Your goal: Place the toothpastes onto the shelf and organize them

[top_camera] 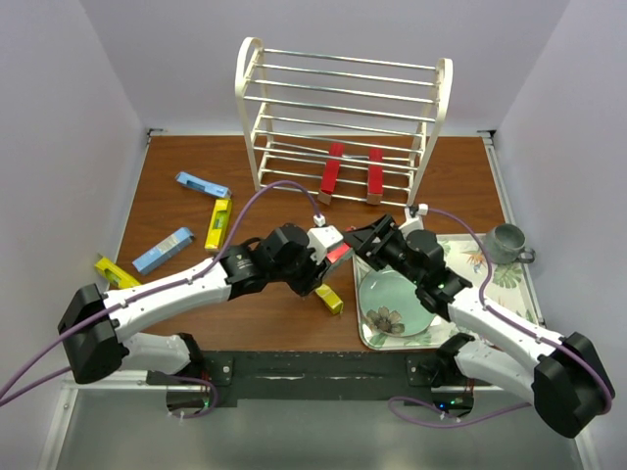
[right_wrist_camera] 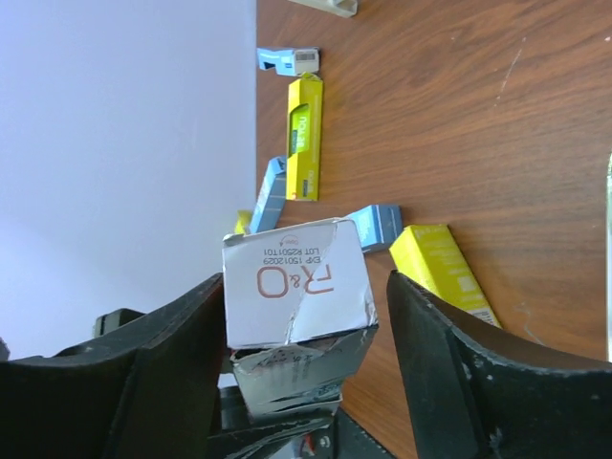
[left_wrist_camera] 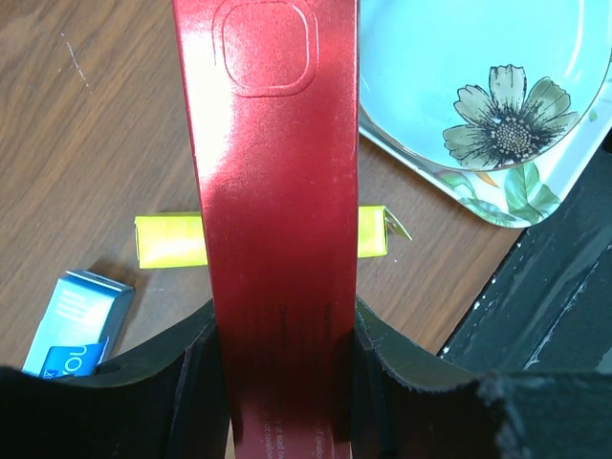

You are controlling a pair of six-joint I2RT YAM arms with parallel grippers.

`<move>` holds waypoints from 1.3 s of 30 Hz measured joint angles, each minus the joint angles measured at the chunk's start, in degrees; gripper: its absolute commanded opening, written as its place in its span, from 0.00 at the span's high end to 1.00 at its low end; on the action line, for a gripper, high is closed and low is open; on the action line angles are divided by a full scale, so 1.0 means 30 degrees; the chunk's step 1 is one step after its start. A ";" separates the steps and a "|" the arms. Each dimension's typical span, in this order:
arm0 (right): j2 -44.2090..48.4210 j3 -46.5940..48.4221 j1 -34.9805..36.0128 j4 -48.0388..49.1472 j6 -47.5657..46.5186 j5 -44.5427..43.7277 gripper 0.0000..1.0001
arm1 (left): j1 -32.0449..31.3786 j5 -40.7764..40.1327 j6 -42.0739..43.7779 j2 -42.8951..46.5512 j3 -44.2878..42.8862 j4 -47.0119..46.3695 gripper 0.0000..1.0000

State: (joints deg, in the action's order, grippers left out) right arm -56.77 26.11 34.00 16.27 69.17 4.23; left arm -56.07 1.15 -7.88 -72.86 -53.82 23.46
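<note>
- Shelf (top_camera: 247, 108): upright at the far edge of the table (top_camera: 284, 328). All positions below are given from it.
- First red box (top_camera: 333, 171) and second red box (top_camera: 374, 176): on the shelf's lower rungs, leaning side by side, apart.
- Third red box (left_wrist_camera: 277, 191): in front of the shelf, about mid-width, raised above the table.
- Left gripper (left_wrist_camera: 287, 330): pinching the third red box, one finger pressed on each long side.
- Right gripper (right_wrist_camera: 306, 287): spread. Its fingers flank the crumpled end flap of that box, and a gap shows beside at least one finger.
- Near yellow box (top_camera: 329, 299): flat on the table, farther from the shelf than the held box and below it.
- Middle yellow box (top_camera: 217, 224): left-front of the shelf.
- Outer yellow box (top_camera: 116, 271): farther out the same way.
- First blue box (top_camera: 203, 185): left of the shelf's foot.
- Second blue box (top_camera: 163, 250): left-front of the shelf.
- Third blue box (left_wrist_camera: 76, 325): beside the near yellow box, partly hidden by a finger.
- Floral tray (top_camera: 509, 284): right-front of the shelf, carrying a plate (top_camera: 392, 299). A mug (top_camera: 507, 242) sits at its far corner.
</note>
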 measured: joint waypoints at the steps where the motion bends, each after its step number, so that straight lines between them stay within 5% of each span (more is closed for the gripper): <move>1: 0.0007 -0.0087 0.0000 0.0204 0.0168 0.0022 0.44 | 0.0000 -0.0015 0.0022 -0.0022 0.0000 -0.0015 0.57; 5: 0.0102 -0.0270 0.0000 0.0678 0.0707 0.0087 0.58 | 0.0000 -0.0335 0.0219 -0.0073 0.0007 -0.0153 0.24; 14: 0.0532 -0.0685 -0.0226 -0.0036 0.1501 -0.0503 0.68 | 0.0000 -0.1355 0.0568 0.2812 0.3475 -0.4255 0.04; 25: 0.1297 -0.0685 -0.2040 -0.0284 0.2113 -0.0459 0.69 | 0.0189 -0.1355 0.0874 0.7803 0.9989 -1.0367 0.00; 33: 0.1275 -0.0685 -0.2310 -0.0219 0.2390 0.0466 0.69 | 0.1224 -0.0182 0.0801 0.8174 1.1985 -1.4462 0.00; 39: 0.1158 -0.0685 -0.2353 -0.0124 0.2463 0.0605 0.69 | 0.1858 0.0641 0.0474 0.7104 1.1978 -1.6903 0.15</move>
State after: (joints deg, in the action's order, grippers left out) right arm -53.30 24.05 26.94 15.90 76.55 6.04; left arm -50.50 3.07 -6.46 -51.55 -17.89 -27.24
